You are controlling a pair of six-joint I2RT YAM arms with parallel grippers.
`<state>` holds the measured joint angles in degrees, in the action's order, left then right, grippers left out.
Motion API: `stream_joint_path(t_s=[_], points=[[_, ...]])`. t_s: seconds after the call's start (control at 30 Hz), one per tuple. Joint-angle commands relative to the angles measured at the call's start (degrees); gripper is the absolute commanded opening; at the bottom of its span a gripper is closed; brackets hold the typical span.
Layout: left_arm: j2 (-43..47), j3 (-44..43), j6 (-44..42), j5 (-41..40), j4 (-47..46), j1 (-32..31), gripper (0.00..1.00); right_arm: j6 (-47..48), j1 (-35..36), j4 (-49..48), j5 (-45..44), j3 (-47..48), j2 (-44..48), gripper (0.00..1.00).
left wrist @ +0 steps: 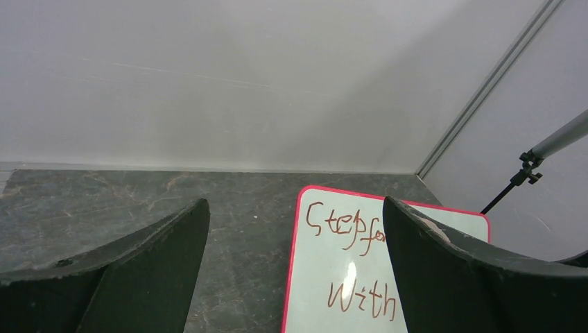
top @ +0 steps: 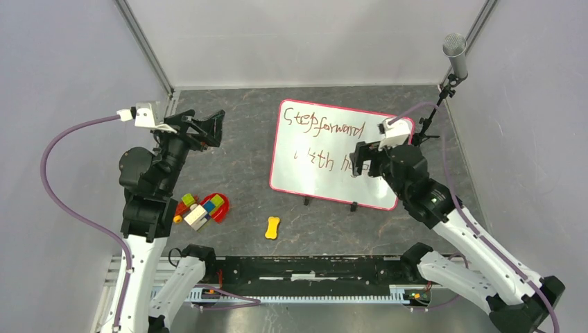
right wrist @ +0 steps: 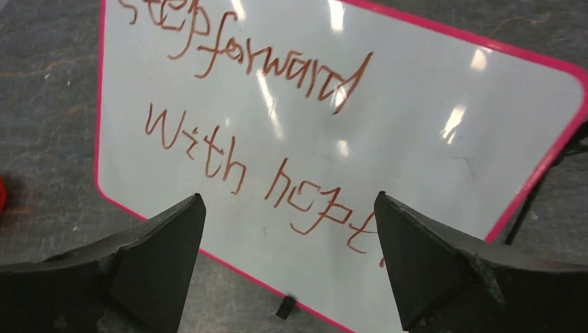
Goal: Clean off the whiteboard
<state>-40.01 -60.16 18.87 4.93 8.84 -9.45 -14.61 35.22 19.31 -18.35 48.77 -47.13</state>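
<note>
The whiteboard (top: 312,149) lies on the dark table right of centre, white with a red-pink frame and two small black feet at its near edge. Brown handwriting covers it, reading "Step forward" and "With hope" (right wrist: 388,125). My right gripper (top: 362,163) hovers over the board's right half, open, with nothing between its fingers (right wrist: 288,195). My left gripper (top: 211,128) is raised left of the board, clear of it, also open and empty (left wrist: 295,201). Its view shows the board's left part (left wrist: 347,277). A yellow eraser is visible.
A pile of coloured toy bricks (top: 201,208) and the yellow bone-shaped eraser (top: 272,227) lie near the front. A microphone on a stand (top: 455,55) rises at the back right corner. Grey walls enclose the table on three sides.
</note>
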Motion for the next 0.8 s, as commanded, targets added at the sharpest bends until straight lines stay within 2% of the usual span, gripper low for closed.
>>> stream_joint_path(t_s=[0.0,0.27,0.43,0.6,0.77], points=[[-0.1,-0.8,0.8,1.1,-2.4,0.2,1.0,-1.7,4.1,-2.1,3.4,1.3,-2.6,0.98],[-0.7,-0.7,1.1,1.8,-2.6,0.2,1.0,1.4,6.3,-6.1,5.9,-1.4,-0.4,0.98],[-1.3,-0.1,1.4,3.6,-1.6,0.2,1.0,-2.3,10.0,-5.8,7.4,-1.1,-3.8,0.98],[-1.7,0.0,-0.3,2.4,0.3,0.2,1.0,-17.7,21.5,-5.8,-1.2,-1.1,-11.9,0.98],[-1.3,-0.2,-0.8,-0.2,1.4,0.2,1.0,-43.6,33.2,0.4,-12.5,2.7,-22.4,0.98]])
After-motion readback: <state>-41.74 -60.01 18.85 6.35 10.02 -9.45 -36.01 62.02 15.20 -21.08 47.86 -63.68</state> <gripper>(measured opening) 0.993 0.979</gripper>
